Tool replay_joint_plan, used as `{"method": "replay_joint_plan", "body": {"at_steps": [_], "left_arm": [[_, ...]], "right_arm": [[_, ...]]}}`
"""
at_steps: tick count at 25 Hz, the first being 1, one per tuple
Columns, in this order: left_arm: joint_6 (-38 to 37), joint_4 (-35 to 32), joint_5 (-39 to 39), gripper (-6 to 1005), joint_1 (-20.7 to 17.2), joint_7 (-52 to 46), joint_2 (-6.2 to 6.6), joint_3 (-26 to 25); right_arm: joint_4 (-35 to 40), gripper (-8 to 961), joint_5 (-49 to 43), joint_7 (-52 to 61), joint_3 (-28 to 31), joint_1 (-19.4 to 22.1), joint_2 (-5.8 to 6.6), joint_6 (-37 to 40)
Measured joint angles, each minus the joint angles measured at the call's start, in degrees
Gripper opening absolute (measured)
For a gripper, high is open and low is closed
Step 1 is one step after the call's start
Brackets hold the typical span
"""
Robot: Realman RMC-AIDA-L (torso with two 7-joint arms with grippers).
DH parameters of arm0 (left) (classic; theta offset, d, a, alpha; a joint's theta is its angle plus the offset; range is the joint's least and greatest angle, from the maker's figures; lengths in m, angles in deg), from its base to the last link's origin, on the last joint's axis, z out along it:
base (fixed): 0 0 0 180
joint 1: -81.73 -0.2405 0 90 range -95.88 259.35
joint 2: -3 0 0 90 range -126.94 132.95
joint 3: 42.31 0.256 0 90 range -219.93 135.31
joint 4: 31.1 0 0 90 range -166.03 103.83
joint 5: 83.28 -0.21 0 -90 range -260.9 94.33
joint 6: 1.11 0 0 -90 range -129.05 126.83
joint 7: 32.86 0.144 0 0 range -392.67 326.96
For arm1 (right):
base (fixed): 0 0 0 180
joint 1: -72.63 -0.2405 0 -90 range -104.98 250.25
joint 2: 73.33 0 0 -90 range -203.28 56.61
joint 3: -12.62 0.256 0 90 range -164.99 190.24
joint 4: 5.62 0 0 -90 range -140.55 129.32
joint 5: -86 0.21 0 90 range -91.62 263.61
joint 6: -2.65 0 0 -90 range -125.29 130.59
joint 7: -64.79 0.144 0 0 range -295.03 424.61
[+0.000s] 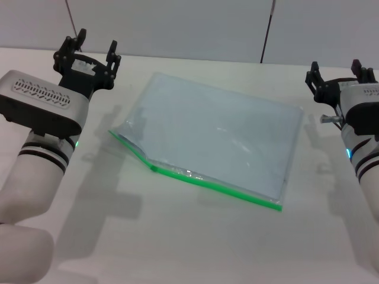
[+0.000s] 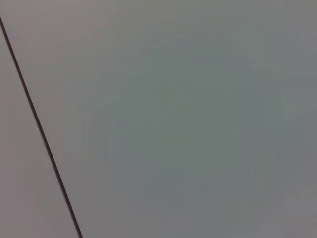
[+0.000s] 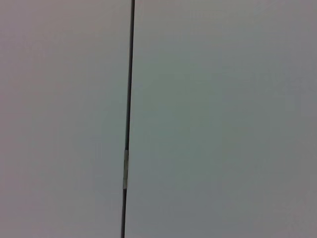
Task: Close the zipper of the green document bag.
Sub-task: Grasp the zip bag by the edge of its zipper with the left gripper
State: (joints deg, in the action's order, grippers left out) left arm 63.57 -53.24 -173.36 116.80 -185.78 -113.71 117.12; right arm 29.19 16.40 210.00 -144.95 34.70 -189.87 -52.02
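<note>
The green document bag lies flat and skewed in the middle of the white table. It is a translucent pale blue-grey pouch. Its zipper is a bright green strip along the near long edge. At the left end of that edge the bag's mouth gapes, with the upper sheet lifted. My left gripper hovers open at the back left, apart from the bag. At the far right my right gripper is also open and clear of the bag. Neither wrist view shows the bag or any fingers.
A grey wall with dark vertical seams rises behind the table. Both wrist views show only this wall: a slanted seam in the left one and an upright seam in the right one.
</note>
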Motion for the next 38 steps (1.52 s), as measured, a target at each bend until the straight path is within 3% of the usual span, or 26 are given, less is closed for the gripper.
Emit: {"method": "replay_joint_plan", "body": {"at_steps": [26,31,38], "left_arm": [[0.4,0.0,-0.01,586,0.09,0.72,0.0,0.0],[0.97,-1.95,0.0,585,-0.76,7.65,0.01,0.0],[6.1,-8.45,-0.08,585,-5.48,23.77,0.04,0.01]], "right_arm": [[0.14,833,0.3,0.42,0.22,-0.34,0.09,0.22],[0.18,833,0.23,0.44,0.07,-0.18,0.09,0.16],[0.1,834,0.07,0.4,0.07,0.05,0.15,0.06]]}}
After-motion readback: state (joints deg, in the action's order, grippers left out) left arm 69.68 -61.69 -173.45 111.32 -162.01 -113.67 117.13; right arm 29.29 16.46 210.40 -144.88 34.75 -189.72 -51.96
